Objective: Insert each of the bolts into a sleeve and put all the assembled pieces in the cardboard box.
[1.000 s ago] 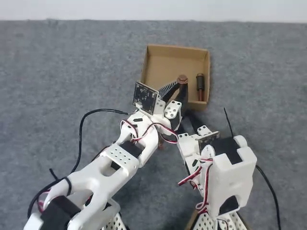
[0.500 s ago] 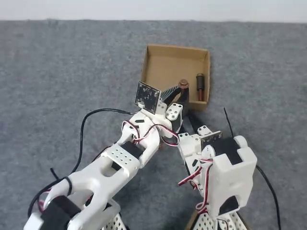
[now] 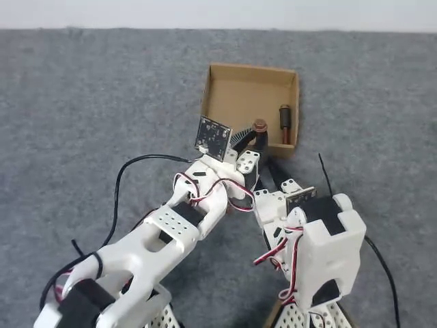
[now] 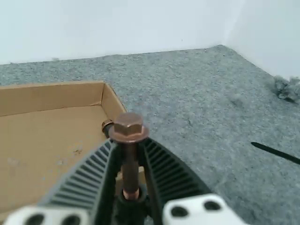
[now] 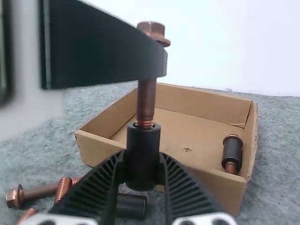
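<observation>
— Where is the bolt [image 4: 127, 140] found?
— At the box's [image 3: 252, 67] 6 o'clock wall, held upright, its tip entered in the sleeve [image 5: 142, 152]. The shank is clamped by the left claw [image 4: 126, 154], and the sleeve by the right claw [image 5: 140, 161] beneath.
— How should it be handled?
— It is judged stiff, heavy for its size and slick. The bare shank under the head is best gripped and kept square, lest it jam. One finished piece [image 3: 285, 123] is seen at the box's 4 o'clock corner. Spare bolts [image 5: 33, 193] are left on the carpet [image 3: 102, 102].
</observation>
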